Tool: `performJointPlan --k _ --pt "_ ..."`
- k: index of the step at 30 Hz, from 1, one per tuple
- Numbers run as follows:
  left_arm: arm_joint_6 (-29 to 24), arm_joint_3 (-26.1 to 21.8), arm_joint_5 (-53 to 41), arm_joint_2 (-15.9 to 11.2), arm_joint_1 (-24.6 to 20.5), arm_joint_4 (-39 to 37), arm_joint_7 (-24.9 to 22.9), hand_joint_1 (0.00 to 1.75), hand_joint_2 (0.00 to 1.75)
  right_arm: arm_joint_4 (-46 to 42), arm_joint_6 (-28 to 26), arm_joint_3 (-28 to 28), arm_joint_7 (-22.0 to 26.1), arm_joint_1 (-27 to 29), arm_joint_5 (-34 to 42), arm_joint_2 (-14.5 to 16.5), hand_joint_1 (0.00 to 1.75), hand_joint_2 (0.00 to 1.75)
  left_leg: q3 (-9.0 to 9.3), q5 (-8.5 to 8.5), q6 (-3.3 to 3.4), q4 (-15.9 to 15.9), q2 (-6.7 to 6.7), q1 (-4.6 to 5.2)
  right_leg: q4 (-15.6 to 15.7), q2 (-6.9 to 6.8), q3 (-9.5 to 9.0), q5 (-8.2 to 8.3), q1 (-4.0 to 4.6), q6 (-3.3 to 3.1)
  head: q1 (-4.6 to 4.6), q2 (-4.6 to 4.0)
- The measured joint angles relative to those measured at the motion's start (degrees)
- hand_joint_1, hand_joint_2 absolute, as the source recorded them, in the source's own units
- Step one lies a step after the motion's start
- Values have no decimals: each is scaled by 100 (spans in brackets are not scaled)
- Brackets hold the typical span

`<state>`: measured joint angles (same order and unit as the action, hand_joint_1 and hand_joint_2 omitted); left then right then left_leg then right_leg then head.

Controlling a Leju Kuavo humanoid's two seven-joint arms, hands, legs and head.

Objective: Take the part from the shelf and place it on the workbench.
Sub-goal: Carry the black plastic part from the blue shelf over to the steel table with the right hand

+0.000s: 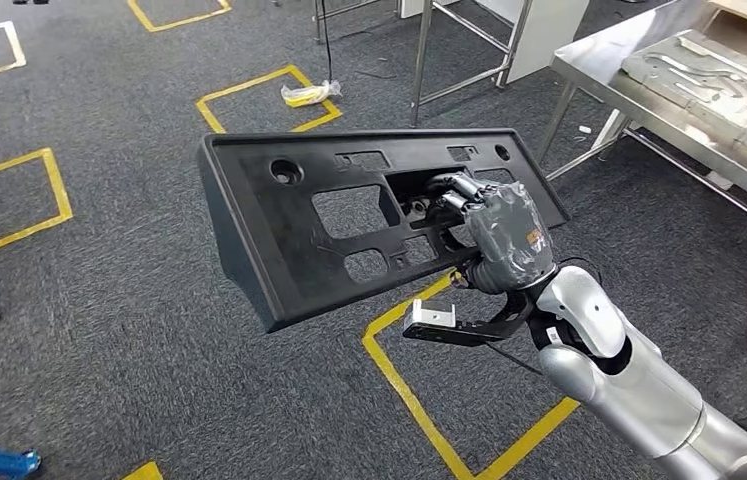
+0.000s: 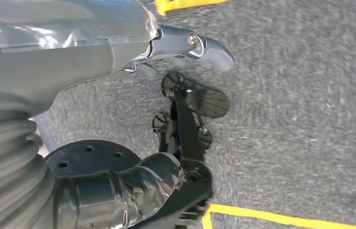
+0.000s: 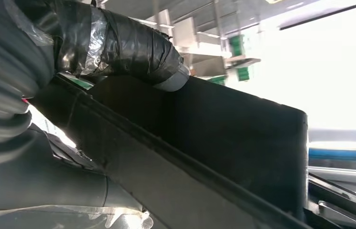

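Up in the air over the grey carpet, the black plastic panel was held by the right hand alone. It was a long, flat part with a raised rim and several cut-out openings, and it lay tilted, its near left corner lowest. The right hand's fingers were hooked through the opening at the panel's middle and clamped on its edge, with the silver right arm reaching up from the lower right. From the right wrist view, the tape-wrapped thumb pressed against the panel's dark surface, so the grip closed on the panel from both sides.

Over to the upper right stood the metal workbench, with pale sheet-metal parts lying on top. The panel was well apart from it and touched nothing but the hand. Yellow tape lines marked squares on the carpet, and a small yellow-white scrap lay inside one of them.

Well above the floor, the left hand hung over the carpet with nothing in it. Its grey thumb pointed outward; the other fingers were mostly hidden, so I could not tell how they lay.
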<state>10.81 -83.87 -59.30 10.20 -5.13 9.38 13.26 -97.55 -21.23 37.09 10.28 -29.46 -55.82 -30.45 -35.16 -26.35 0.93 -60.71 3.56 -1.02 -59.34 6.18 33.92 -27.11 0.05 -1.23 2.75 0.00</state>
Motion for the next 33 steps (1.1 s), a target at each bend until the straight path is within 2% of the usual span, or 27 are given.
performJointPlan --k 1,3,4,6,7,8,9,10,11,13,14,16,17,18,19,20,21,22,24,25,26,27,28,30,31,32,33 --pt "-3 0 0 -3 -7 1 -3 0 175 4 8 0 -1 4 2 4 175 175 60 -25 26 117 29 10 -21 59 10 12 -11 42 -1 0" --pt "-6 -1 0 5 -29 1 -4 0 175 13 26 -3 -2 12 5 7 175 175 164 -44 90 242 -91 25 -49 113 21 61 -32 108 -3 0" --pt "-6 -1 1 12 -29 1 -3 0 175 18 32 -5 -2 11 5 8 175 175 235 -42 126 303 -157 22 -105 29 32 61 -24 133 -2 0" --pt "-7 -2 1 23 -23 1 2 0 175 26 41 -8 -2 -24 7 9 175 175 364 -54 170 376 -284 13 -423 -275 197 -112 -16 170 -1 0" --pt "-8 -2 1 21 -20 2 5 0 175 31 43 -8 -2 -37 7 12 175 175 404 -76 177 386 -344 18 -724 -436 371 -248 -19 201 0 0" --pt "-8 -2 1 18 -18 2 9 0 175 38 46 -8 -1 -41 7 13 175 175 432 -109 178 390 -403 20 -1070 -518 596 -378 -40 231 0 0" --pt "-8 -2 0 15 -16 2 11 0 175 47 50 -7 -1 -33 7 15 175 175 462 -149 170 389 -463 22 -1349 -557 801 -449 -66 263 0 0" --pt "-8 -3 0 13 -13 2 12 0 175 60 53 -5 -1 -23 7 15 175 175 507 -196 159 389 -526 21 -1469 -582 935 -420 -93 283 -1 0" --pt "-8 -3 0 11 -10 2 12 0 175 71 56 -5 0 -16 7 15 175 175 569 -252 144 389 -592 21 -1374 -608 959 -275 -118 295 0 0" --pt "-7 -4 -1 13 -3 2 12 0 175 85 59 -4 1 -13 7 15 175 175 731 -382 105 391 -723 17 -674 -746 720 194 -137 296 -1 0" --pt "-6 -4 -1 14 -2 2 12 0 175 93 61 -3 1 -13 7 16 175 175 811 -444 74 396 -787 18 -347 -867 605 326 -105 287 -1 0" --pt "-5 -4 -1 14 -9 2 12 0 175 108 63 -1 1 -13 7 19 175 175 932 -554 -7 428 -915 27 -55 -1020 487 359 -9 195 -3 0" --pt "-5 -5 -1 14 -15 2 12 0 175 115 64 -1 1 -16 7 20 175 175 990 -583 -50 428 -964 32 -48 -1004 478 310 26 132 -4 0" --pt "-5 -5 -1 15 -26 2 12 0 175 116 64 -4 1 -24 7 19 175 175 1025 -589 -90 389 -998 29 -40 -921 429 296 32 62 -4 0" --pt "-4 -6 -1 16 -36 2 12 0 175 115 64 -8 -2 -32 7 19 175 175 1000 -561 -116 251 -960 14 -24 -837 374 272 26 9 -4 0" --pt "-2 -7 0 18 -47 2 13 0 175 114 66 -11 -3 -50 7 18 175 175 881 -508 -131 -11 -845 -3 -10 -765 307 235 16 -42 -4 0" --pt "0 -7 0 20 -56 2 13 0 175 113 67 -14 -5 -67 7 17 175 175 669 -484 -138 -363 -703 -19 5 -699 235 197 12 -85 -2 0" --pt "2 -7 1 20 -58 2 13 0 175 113 68 -13 -7 -77 7 20 175 175 384 -539 -136 -763 -551 -30 20 -642 165 148 11 -122 -3 0" --pt "3 -7 1 20 -42 2 12 0 175 119 73 -5 -7 -79 7 28 175 175 -158 -897 -136 -1344 -413 -24 26 -488 19 32 19 -164 -3 0" --pt "4 -7 1 20 -27 2 11 0 175 122 75 -1 -7 -73 7 33 175 175 -354 -1097 -133 -1431 -399 -17 27 -399 -67 -34 25 -172 -3 0" --pt "5 -7 1 19 -11 2 11 0 175 127 77 1 -6 -69 7 34 175 175 -471 -1194 -120 -1349 -390 -7 27 -305 -161 -103 32 -173 -3 0" --pt "5 -7 1 17 3 2 11 0 175 132 77 2 -6 -65 7 34 175 175 -522 -1144 -100 -1142 -367 7 27 -221 -254 -172 36 -169 -3 0" --pt "5 -7 2 11 16 2 11 0 175 137 76 2 -6 -61 7 34 175 175 -529 -896 -68 -823 -304 24 27 -142 -344 -244 38 -161 -3 0" --pt "4 -7 3 -22 49 6 12 0 175 156 75 7 -5 -38 7 38 175 175 -502 -145 6 -196 -40 69 16 15 -468 -387 34 -117 -2 0" --pt "7 -7 2 -39 61 8 11 0 175 166 75 10 -5 -21 7 41 175 175 -467 143 40 -4 77 88 26 98 -508 -456 28 -86 -1 0" --pt "7 -7 2 -53 67 11 11 0 175 174 75 12 -5 -5 7 43 175 175 -428 275 69 95 133 99 9 169 -540 -488 25 -55 0 0" --pt "8 -8 2 -49 62 11 11 0 175 179 74 8 -7 2 7 38 175 175 -351 264 100 127 104 98 -10 222 -560 -487 30 -30 -1 0"
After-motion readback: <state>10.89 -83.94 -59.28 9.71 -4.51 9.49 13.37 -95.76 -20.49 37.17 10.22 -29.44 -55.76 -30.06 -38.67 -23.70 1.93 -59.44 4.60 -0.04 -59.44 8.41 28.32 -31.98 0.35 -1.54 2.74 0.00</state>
